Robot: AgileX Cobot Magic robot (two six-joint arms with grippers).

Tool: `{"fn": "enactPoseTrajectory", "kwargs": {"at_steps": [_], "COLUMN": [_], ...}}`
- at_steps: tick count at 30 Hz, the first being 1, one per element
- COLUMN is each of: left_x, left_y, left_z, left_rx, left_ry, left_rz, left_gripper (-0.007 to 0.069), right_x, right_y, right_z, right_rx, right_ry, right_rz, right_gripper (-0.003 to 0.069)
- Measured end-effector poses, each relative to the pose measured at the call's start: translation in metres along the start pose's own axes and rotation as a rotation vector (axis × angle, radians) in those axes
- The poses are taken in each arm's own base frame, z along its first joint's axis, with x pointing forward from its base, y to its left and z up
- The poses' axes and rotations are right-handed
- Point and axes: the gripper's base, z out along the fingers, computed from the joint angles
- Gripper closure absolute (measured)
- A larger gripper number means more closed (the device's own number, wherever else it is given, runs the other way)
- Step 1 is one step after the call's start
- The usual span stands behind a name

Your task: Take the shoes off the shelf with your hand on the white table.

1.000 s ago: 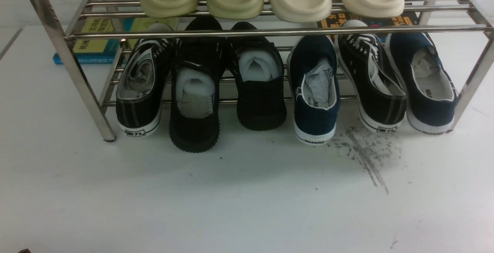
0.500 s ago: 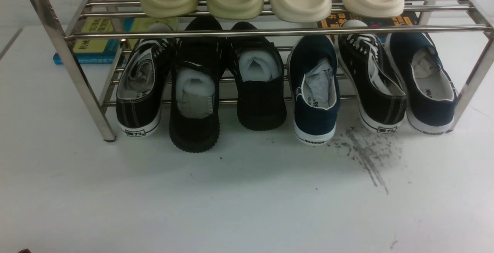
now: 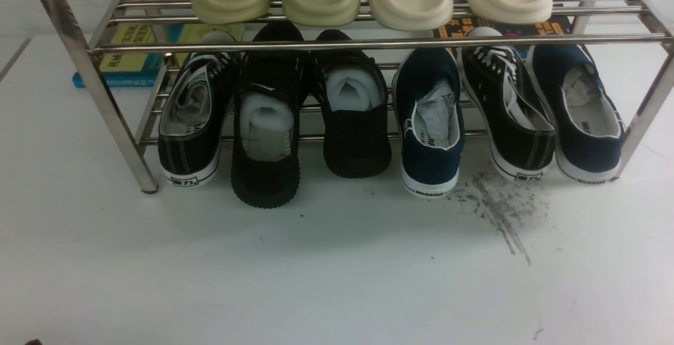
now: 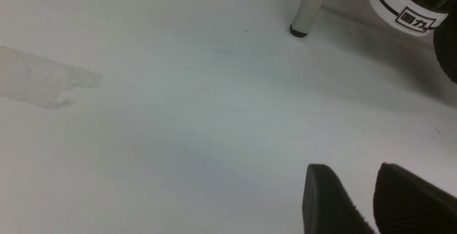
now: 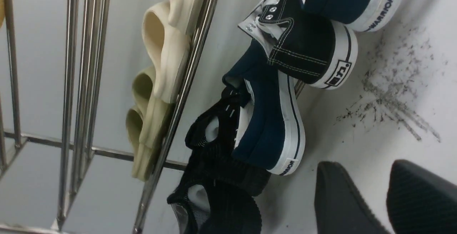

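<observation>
Navy canvas slip-ons (image 3: pixel 429 124) | toes on shelf (image 3: pixel 368 45) lower bars, heels overhanging white table (image 3: pixel 316 271), black lace-up sneaker (image 3: pixel 513 113) between them | likely light, soft-sided; pinch stiffer heel collar | right gripper (image 5: pixel 364 171) and left gripper (image 4: pixel 351 171) both parted, holding nothing

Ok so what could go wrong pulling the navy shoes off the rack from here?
A black lace-up sneaker separates the left navy shoe from the right navy shoe, crowding the latter; pulling may drag it too. The upper tier's front bar crosses low over them, so the open right gripper could strike it going in.
</observation>
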Motion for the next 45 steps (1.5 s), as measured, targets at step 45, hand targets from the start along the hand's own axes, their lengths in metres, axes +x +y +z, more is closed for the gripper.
{"fn": "enactPoseTrajectory", "kwargs": {"at_steps": [45], "left_x": [0.000], "left_y": [0.000], "left_z": [0.000], "left_rx": [0.000], "left_ry": [0.000], "left_rz": [0.001], "left_gripper": [0.0385], "right_x": [-0.046], "right_y": [0.153], "right_z": [0.229], "right_rx": [0.689], "right_ry": [0.818], "right_rz": [-1.071], "right_gripper": [0.0655]}}
